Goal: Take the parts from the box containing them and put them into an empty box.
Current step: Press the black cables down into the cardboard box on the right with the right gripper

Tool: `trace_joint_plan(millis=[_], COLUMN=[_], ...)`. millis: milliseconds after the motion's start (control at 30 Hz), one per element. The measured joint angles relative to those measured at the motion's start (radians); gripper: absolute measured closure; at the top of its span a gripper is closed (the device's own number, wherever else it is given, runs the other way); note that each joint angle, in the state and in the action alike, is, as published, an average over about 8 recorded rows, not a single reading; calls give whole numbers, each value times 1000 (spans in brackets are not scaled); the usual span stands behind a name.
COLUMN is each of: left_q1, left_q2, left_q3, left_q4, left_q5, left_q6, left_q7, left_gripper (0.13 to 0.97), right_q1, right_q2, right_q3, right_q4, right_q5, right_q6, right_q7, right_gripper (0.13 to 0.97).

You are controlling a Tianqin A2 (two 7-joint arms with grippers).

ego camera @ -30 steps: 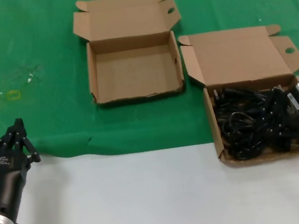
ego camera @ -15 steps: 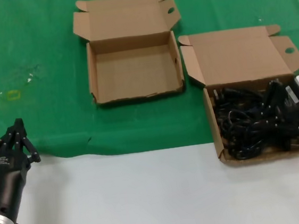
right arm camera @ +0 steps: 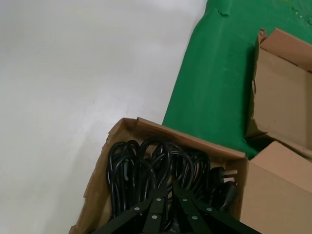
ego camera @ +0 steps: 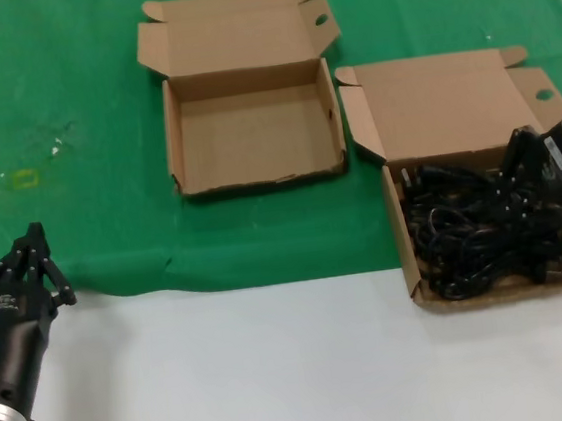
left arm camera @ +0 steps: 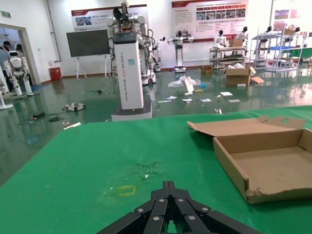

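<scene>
- My right gripper (ego camera: 529,159) sits at the right edge of the head view, over the far right of the box holding the parts (ego camera: 452,112). In the right wrist view its fingers (right arm camera: 151,209) converge into the black cables (ego camera: 484,229), and I judge them clamped on a strand, though the contact itself is hidden.
- The cables lie as one looped, tangled bundle filling that box's tray at the lower right of the head view, plugs showing near the lid hinge.
- The empty box (ego camera: 252,123) stands open at upper centre, just beside the full one on the green cloth (ego camera: 68,92), nothing in its tray.
- My left gripper (ego camera: 33,259) is parked at the lower left, its fingers drawn together to a point over the cloth's front edge.
- Risk as I see it: the loops are interlocked, so a lift could drag the whole bundle up, or tug the light cardboard box along with it.
- Another risk: a grip on a single strand may slip, and trailing loops could snag the folded-back lid or the empty box's near wall on the way across.
- Writing: the left gripper body carries a small pale mark I cannot read; the boxes are plain. Background posters in the left wrist view are illegible.
</scene>
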Motion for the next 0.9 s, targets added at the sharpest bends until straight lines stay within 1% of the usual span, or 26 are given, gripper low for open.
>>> trace_joint_plan(millis=[233,533,800,900], left_q1=[0,0,0,0], left_q2=[0,0,0,0], left_q3=[0,0,0,0], left_q4=[0,0,0,0], left_q5=[0,0,0,0], left_q6=[0,0,0,0], left_q7=[0,0,0,0], left_gripper=[953,953,953,953], right_q1=[-18,-19,-21,-23], right_q2=[1,-12,-27,-34], right_q3=[2,-1,-10,-14], right_q4=[-3,-35,-72,-87], right_q5=[5,7,4,3], right_q6=[7,13,19,21], right_q7=[3,-18,-48,-59], right_gripper=[918,859,728,728])
